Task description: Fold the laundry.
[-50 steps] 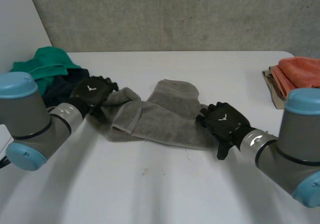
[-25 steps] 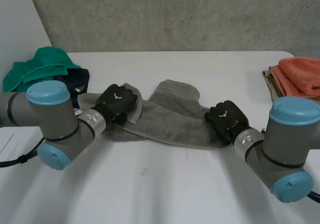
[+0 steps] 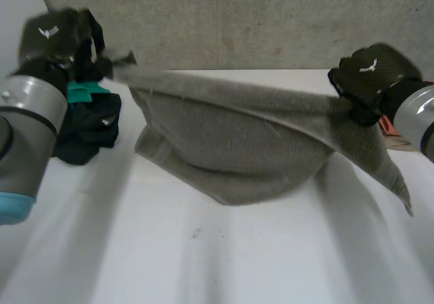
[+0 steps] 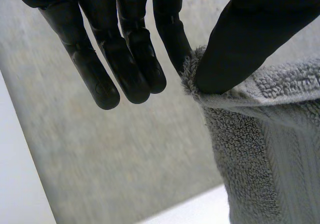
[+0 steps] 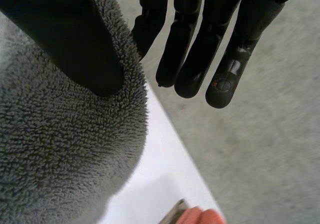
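The grey towel hung stretched over the white table, its sagging lower edge resting on the surface, as I held it up between both hands. My left hand pinched one top corner between thumb and a finger, the other fingers straight. My right hand gripped the opposite end the same way, a loose tail dangling past it. I judged this the spreading step, no fold yet made; next came laying the towel flat and square. A dark garment pile topped with green cloth crowded my left, an orange cloth my right, perhaps near enough to snag. A concrete wall stood behind.
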